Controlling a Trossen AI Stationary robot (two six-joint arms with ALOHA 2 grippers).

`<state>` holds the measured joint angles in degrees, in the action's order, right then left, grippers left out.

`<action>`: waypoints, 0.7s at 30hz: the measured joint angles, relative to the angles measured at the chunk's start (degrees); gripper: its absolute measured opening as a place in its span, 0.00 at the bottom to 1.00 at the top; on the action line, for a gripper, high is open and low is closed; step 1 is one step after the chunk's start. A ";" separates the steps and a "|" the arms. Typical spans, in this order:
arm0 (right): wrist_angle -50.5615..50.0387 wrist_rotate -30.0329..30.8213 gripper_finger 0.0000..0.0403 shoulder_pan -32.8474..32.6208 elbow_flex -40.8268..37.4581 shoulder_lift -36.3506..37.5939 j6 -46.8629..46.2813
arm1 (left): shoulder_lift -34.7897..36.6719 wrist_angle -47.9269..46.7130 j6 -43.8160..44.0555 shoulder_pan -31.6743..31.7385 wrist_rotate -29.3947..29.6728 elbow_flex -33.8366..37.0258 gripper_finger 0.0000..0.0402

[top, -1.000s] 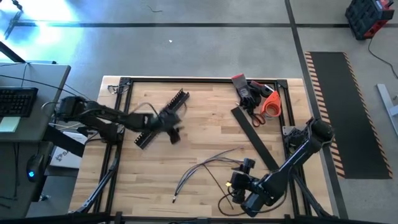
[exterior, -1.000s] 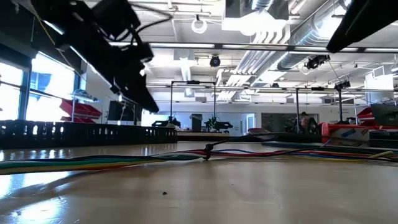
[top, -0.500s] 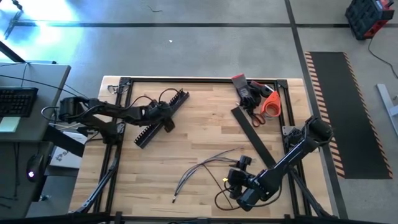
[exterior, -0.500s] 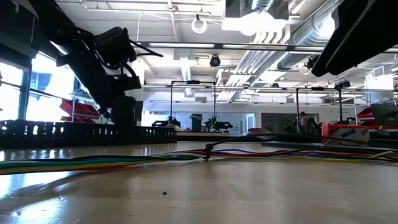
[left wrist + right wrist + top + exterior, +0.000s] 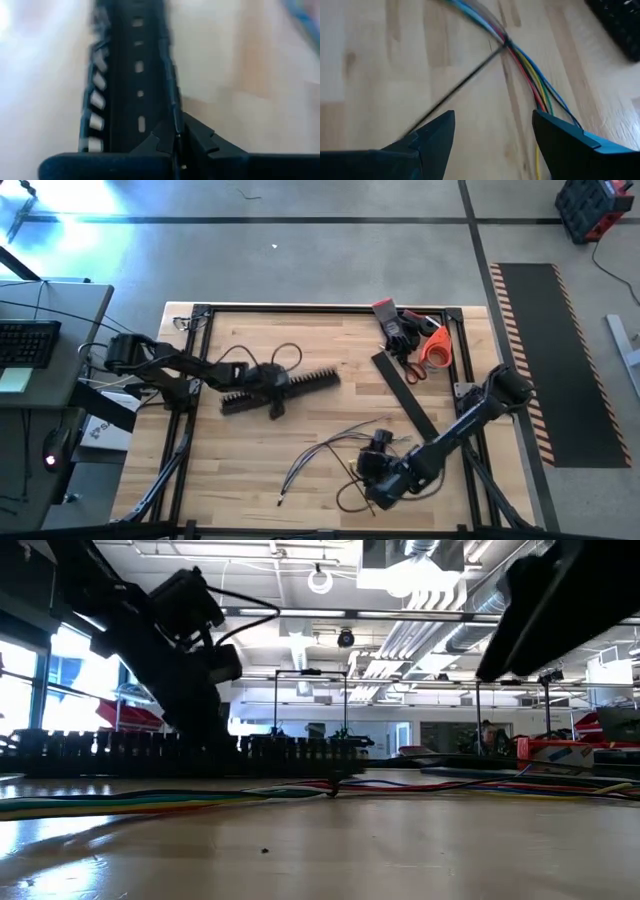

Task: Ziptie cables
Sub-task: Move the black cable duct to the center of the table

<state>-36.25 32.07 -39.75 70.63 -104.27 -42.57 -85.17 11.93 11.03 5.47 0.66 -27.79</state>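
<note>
My left gripper (image 5: 268, 383) has just swung the slotted duct (image 5: 282, 388) flat, clamped on it; my right gripper (image 5: 492, 131) gapes wide, closing in over the cables (image 5: 527, 72) mid-table.

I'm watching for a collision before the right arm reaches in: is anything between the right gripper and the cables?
Nothing visible. The right gripper is open over the cables. The slotted duct lies well away, with the left gripper on it.
</note>
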 joint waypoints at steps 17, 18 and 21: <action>28.16 -15.22 0.63 17.57 -19.03 0.04 25.16 | -0.39 9.22 2.22 -9.30 2.85 0.00 0.22; 29.76 -16.27 0.63 18.39 -20.06 0.16 25.52 | -0.39 9.36 2.14 -9.28 2.84 0.00 0.24; 32.68 -19.84 0.61 20.53 -22.06 0.39 25.71 | -0.16 9.03 1.33 -9.57 1.19 -0.30 0.28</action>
<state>-3.57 12.23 -19.23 48.57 -103.88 -16.87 -85.33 20.96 12.36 -4.10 1.85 -28.09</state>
